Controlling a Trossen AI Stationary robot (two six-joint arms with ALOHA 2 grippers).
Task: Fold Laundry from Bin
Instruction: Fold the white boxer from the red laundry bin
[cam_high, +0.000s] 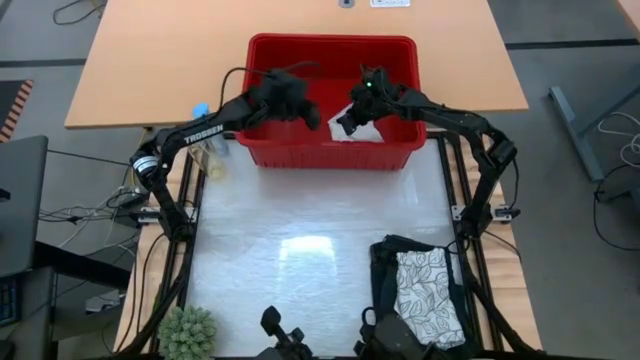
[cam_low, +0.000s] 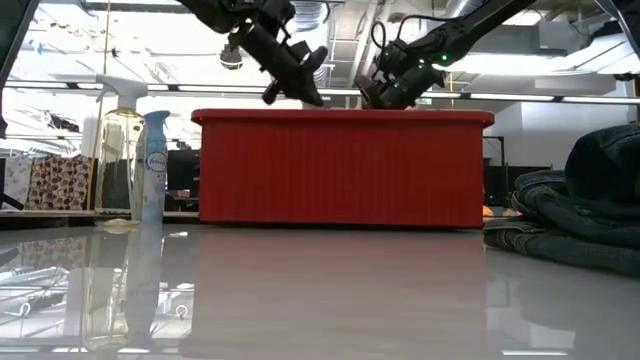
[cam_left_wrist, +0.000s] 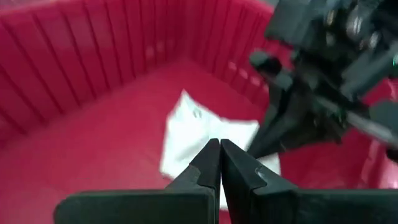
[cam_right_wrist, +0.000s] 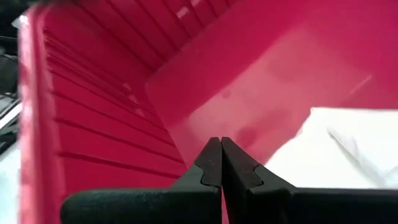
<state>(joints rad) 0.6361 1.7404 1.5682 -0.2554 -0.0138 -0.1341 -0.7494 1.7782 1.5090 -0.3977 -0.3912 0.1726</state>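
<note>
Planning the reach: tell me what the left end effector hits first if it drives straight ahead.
Probably the small whitish cloth on the bin floor; the left end effector is shut, pointing at it. Depth unclear.

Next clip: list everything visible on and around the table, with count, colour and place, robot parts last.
bin: one, red, far edge of the table.
white cloth: one, whitish, on the bin floor.
dark garment: one, blackish, near right of the table.
leaf cloth: one, white-grey, on the dark garment.
spray bottles: two, clear and pale blue, left of the bin.
plant: one, green, near left corner.
left gripper: shut, empty, above the white cloth.
right gripper: shut, empty, inside the bin.
</note>
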